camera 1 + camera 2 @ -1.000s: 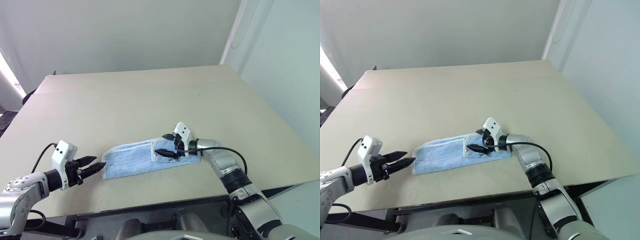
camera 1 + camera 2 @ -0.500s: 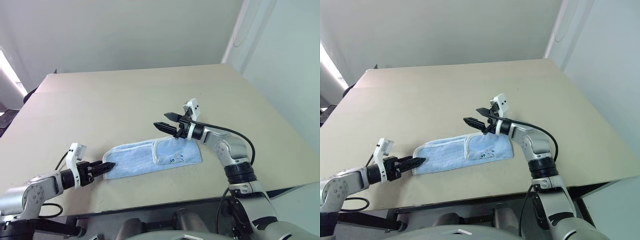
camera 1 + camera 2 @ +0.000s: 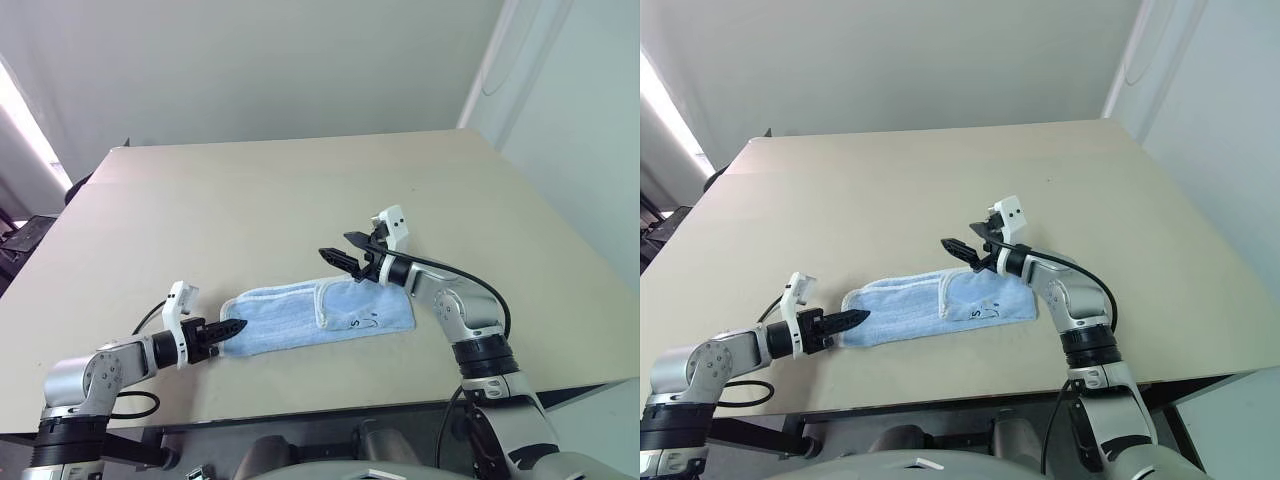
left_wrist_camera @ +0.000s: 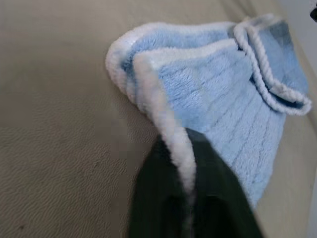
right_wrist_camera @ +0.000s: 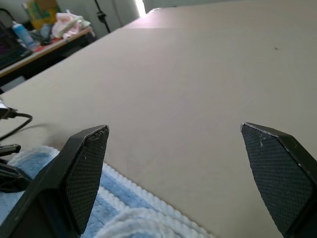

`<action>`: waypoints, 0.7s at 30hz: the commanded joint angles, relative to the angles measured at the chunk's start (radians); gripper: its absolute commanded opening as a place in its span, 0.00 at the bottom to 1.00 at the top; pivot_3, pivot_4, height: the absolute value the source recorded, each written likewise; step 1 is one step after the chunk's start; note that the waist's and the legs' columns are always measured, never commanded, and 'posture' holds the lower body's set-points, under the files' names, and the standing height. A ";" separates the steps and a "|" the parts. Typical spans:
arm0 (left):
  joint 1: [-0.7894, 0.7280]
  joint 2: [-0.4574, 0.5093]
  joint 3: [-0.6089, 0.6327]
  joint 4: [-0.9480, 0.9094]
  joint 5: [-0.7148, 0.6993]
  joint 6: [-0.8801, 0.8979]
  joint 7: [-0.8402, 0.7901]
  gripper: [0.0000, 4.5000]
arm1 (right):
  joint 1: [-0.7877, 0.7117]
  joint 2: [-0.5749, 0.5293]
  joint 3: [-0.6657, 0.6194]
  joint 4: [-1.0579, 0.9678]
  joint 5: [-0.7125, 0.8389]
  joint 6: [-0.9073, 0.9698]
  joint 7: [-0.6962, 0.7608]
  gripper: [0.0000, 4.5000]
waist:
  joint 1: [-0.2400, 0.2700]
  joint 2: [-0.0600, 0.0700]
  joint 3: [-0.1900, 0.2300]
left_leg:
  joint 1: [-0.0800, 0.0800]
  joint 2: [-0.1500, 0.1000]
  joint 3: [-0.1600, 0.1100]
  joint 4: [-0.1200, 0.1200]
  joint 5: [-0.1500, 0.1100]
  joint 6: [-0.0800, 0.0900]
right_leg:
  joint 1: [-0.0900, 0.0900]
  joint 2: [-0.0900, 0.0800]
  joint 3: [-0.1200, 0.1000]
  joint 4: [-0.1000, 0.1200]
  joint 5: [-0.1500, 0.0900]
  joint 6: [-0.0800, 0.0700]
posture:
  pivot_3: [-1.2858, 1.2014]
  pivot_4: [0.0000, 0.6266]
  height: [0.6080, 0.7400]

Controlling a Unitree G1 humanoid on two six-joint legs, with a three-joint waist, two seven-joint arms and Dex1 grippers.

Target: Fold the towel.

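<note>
The left gripper (image 3: pixel 232 327) pinches the white edge of the towel (image 3: pixel 320 313) at its near end; the right gripper (image 3: pixel 345 255), fingers spread, hovers above the far end.

The towel (image 3: pixel 318 314) is light-blue terry with white piped edging, folded into a long strip. It lies flat at lower centre of the frame. A small dark mark shows near its right end.

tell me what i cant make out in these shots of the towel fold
- Underside of the towel and how many layers lie stacked: hidden by its own top fold, eye views.
- The small dark mark on it: too small to read, eye views.
- Left gripper tips: blurred in the left wrist view, the white edging lying over them.
- Items on the far bench: too small to identify, right wrist view.
</note>
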 commanded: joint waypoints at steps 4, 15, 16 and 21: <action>0.021 0.057 -0.012 -0.074 0.009 -0.003 -0.014 0.01 | -0.011 -0.011 -0.035 -0.061 0.044 0.008 0.021 1.00 | -0.002 -0.001 0.000 | 0.000 0.001 -0.001 -0.001 0.000 0.000 | 0.000 0.000 0.000 0.000 0.000 0.000 | 0.52 0.00 1.00; 0.053 0.281 0.179 -0.125 0.000 0.017 -0.016 0.01 | 0.075 -0.153 -0.115 -0.200 0.163 0.102 0.121 1.00 | -0.004 -0.006 0.004 | 0.000 0.003 -0.001 -0.001 0.000 0.000 | -0.001 0.002 0.000 0.000 0.000 0.000 | 0.52 0.00 1.00; 0.059 0.308 0.205 -0.130 -0.015 0.029 -0.035 0.01 | 0.088 -0.172 -0.121 -0.213 0.172 0.109 0.131 1.00 | -0.004 -0.009 0.005 | 0.000 0.003 -0.001 -0.001 0.000 0.000 | -0.001 0.002 0.000 0.000 0.000 0.000 | 0.52 0.00 1.00; 0.023 0.331 0.205 -0.148 -0.096 0.099 -0.072 0.01 | 0.105 -0.206 -0.114 -0.195 0.156 0.098 0.124 1.00 | -0.002 -0.008 0.007 | 0.000 0.003 -0.001 -0.002 0.000 0.000 | -0.001 0.001 -0.002 -0.002 -0.003 0.003 | 0.52 0.00 1.00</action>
